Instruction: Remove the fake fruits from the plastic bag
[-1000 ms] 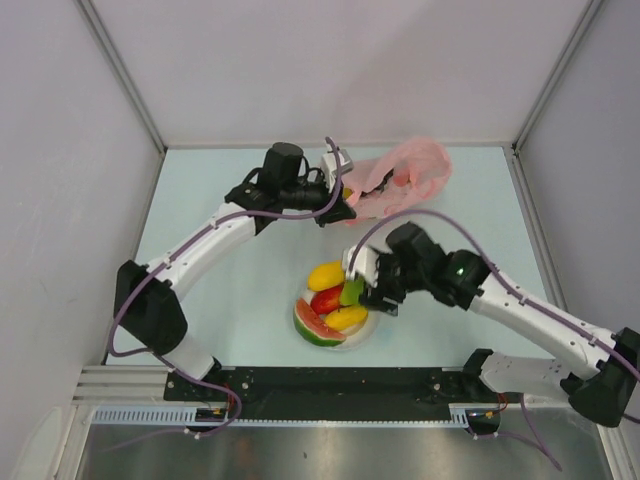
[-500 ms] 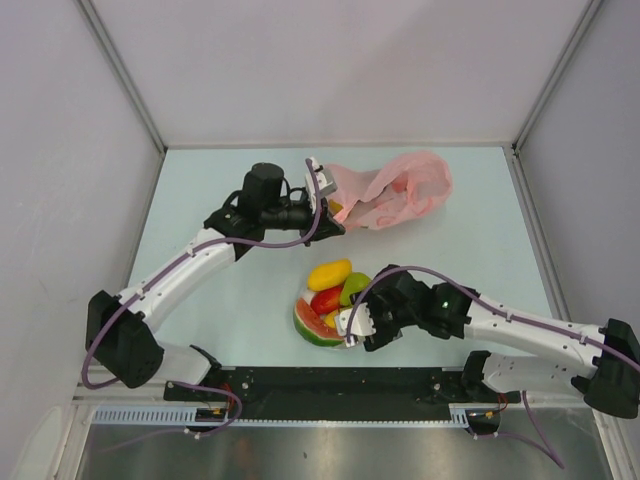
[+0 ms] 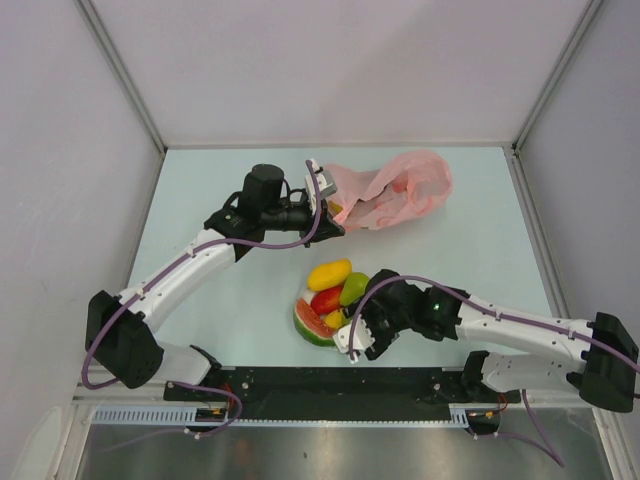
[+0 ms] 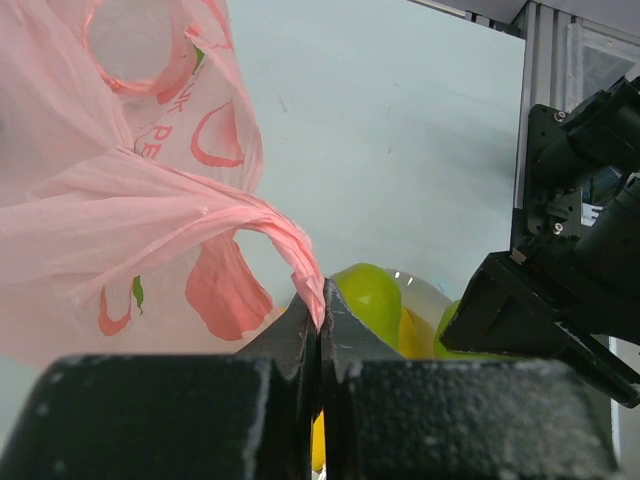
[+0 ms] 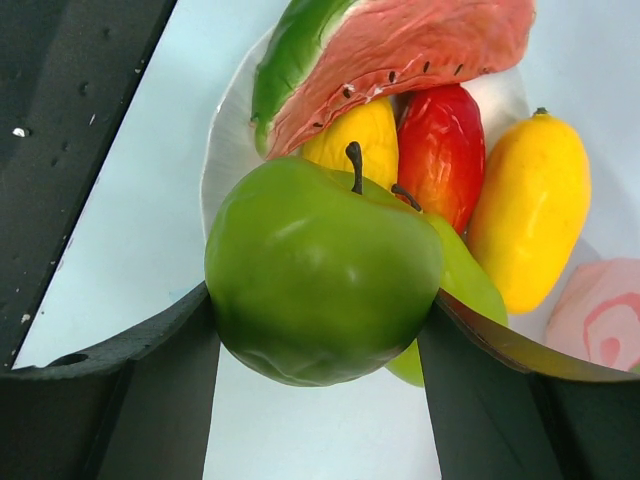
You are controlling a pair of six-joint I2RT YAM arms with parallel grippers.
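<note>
The table (image 3: 200,180) meets walls on 3 sides. The pink bag (image 3: 400,190) lies beyond the bowl (image 5: 225,110), its handle pinched in the closed left claw (image 4: 320,320). The bowl sits near the table's front edge, well apart from the side walls. It holds a watermelon slice (image 3: 312,325), a yellow mango (image 3: 329,273) and a red mango (image 3: 326,299). At the bowl's front-right rim, the right claw (image 3: 350,335) grips a green apple (image 5: 320,270).

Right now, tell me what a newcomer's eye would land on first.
The big glossy green fruit fills the right wrist view, clamped in the right pincer by the white bowl of bright fruits near the table's front edge. Farther back, the left pincer pinches a twisted strip of the crinkly pink bag.
</note>
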